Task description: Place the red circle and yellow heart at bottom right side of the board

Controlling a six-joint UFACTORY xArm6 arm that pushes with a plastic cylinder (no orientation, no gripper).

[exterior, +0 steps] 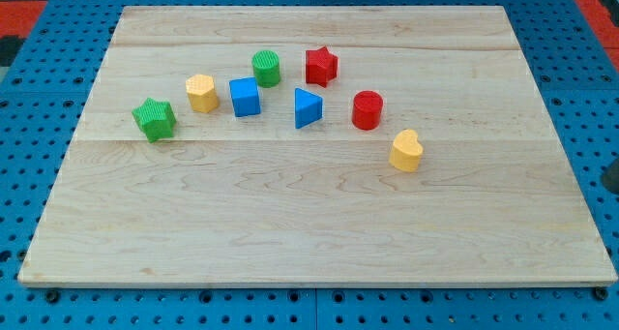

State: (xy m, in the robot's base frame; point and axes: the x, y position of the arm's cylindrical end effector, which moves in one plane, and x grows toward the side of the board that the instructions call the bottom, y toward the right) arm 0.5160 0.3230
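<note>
The red circle [368, 109] stands right of the board's middle. The yellow heart [406, 150] lies just below and to the right of it, a small gap between them. Both are well above the bottom right corner of the wooden board [503, 243]. I cannot make out my tip. Only a dark shape [612, 175] shows at the view's right edge, off the board and far from all the blocks.
A red star [321, 66], green circle [266, 68], blue triangle [307, 108], blue cube [245, 97], yellow hexagon [201, 93] and green star [155, 118] form an arc in the upper middle and left. Blue pegboard [39, 175] surrounds the board.
</note>
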